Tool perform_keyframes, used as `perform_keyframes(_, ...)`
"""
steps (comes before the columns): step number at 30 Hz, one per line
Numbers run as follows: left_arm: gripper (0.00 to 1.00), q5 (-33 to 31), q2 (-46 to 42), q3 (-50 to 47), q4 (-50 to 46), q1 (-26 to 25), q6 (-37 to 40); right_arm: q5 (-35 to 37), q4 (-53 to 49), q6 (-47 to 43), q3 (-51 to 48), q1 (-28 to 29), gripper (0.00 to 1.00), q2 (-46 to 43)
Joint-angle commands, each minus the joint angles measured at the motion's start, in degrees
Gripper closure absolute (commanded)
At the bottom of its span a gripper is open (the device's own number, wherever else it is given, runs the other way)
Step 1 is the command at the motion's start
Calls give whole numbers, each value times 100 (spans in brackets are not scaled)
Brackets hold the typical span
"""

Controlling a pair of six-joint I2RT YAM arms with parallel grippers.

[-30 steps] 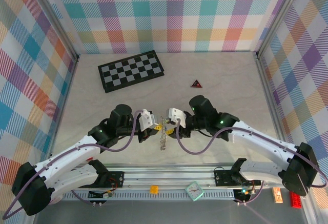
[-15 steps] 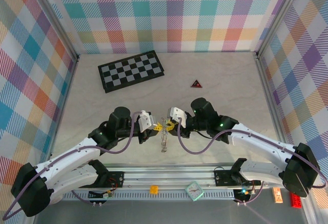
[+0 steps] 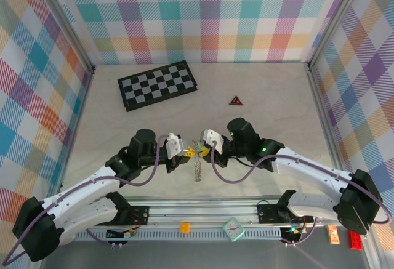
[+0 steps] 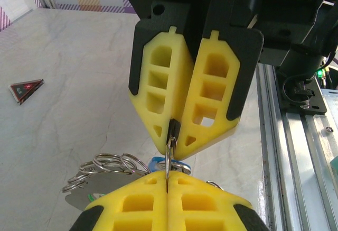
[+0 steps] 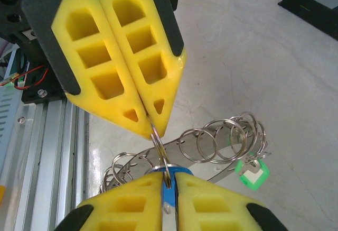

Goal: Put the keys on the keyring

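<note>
The left gripper is clamped fully closed on one ring of the thin silvery metal chain keyring; the right gripper, tip to tip with it, has a small black piece and a thin ring between its fingertips, in front of the small blue plastic-headed key (the green plastic-headed key dangles from the chain).

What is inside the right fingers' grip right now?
A small black piece and a thin ring show in the gap between the right fingers; the blue key is beyond them, outside the grip.

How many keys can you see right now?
2. The blue key hangs beyond the right hand's fingers; the green key hangs from the keyring beside them. More could be hidden behind the hands.
</note>
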Motion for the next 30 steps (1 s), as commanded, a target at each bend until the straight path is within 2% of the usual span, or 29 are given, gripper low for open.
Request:
perform_keyframes(1, 100, 127, -105, -35, 327, -45, -50, -85, -100, 84, 175, -30, 91, 53)
perform_keyframes(4, 100, 119, -110, -41, 314, -45, -44, -81, -62, 85, 176, -33, 93, 2)
perform_keyframes(10, 100, 119, -93, -36, 309, -38, -26, -116, -54, 81, 184, -39, 88, -73)
perform_keyframes(18, 100, 127, -81, 2, 255, -44, 9, -54, 1, 75, 183, -39, 88, -100)
perform_keyframes(23, 100, 119, -64, 8, 215, -43, 27, -79, 26, 83, 193, -39, 85, -100)
perform_keyframes(30, 100, 137, -38, 16, 224, -40, 35, -148, 92, 100, 202, -39, 89, -83)
